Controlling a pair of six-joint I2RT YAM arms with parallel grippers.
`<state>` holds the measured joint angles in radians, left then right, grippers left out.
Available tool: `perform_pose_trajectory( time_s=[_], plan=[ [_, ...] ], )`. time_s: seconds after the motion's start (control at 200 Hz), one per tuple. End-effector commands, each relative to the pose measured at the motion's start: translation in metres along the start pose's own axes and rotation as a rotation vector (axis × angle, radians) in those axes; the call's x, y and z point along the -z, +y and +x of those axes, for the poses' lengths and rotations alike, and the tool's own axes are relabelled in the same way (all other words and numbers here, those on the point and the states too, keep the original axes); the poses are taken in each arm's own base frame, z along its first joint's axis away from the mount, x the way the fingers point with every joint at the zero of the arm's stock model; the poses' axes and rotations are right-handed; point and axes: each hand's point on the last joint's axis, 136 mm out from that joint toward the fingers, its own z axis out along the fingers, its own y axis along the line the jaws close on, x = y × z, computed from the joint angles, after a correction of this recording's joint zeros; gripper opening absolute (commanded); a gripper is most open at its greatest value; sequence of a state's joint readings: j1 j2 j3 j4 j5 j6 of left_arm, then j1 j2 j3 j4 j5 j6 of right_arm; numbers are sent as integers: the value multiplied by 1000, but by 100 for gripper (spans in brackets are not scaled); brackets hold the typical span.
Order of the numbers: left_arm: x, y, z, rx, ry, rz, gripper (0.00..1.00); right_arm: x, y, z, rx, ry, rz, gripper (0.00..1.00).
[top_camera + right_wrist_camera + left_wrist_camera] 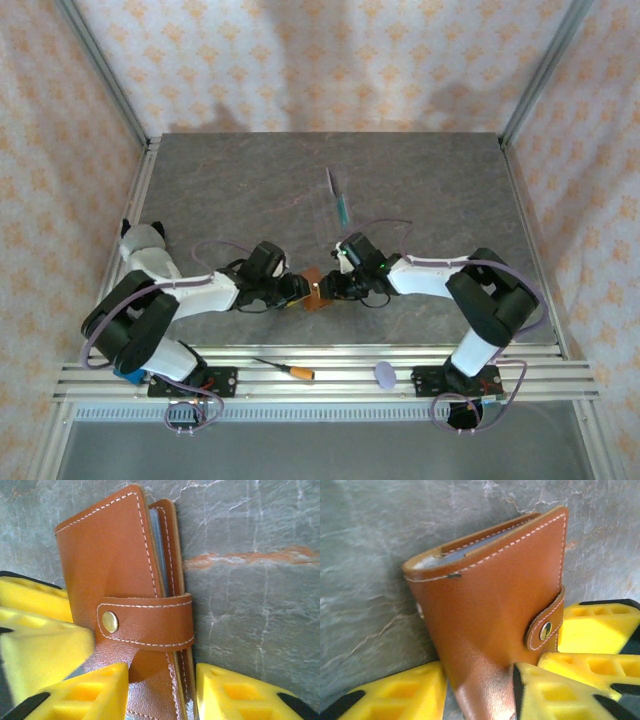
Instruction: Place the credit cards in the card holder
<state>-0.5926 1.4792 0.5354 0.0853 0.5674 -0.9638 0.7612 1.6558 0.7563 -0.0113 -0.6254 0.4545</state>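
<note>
- The brown card holder (pixel 315 291), its strap snapped shut, is at the near middle of the table (pixel 250 180).
- The left tool (pixel 480 680) and the right tool (pixel 161 677) flank it, each part-closed and not yet pinching its faces.
- A thin teal stick (pixel 339 197) lies beyond it.

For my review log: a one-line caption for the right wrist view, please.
Right gripper part-open at the snapped-shut brown card holder, grey marbled table behind.
</note>
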Motion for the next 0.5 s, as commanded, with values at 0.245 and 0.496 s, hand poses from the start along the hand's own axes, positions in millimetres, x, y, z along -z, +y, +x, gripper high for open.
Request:
perform_pose_trajectory(
  time_s=[0.245,0.496],
  plan=[
    [18,-28,-10,-35,-55,92,0,4,12,11,45,-9,11,42],
    [28,-34,0,-56,2,76,0,39,18,-12,176,-144,143,50]
  ],
)
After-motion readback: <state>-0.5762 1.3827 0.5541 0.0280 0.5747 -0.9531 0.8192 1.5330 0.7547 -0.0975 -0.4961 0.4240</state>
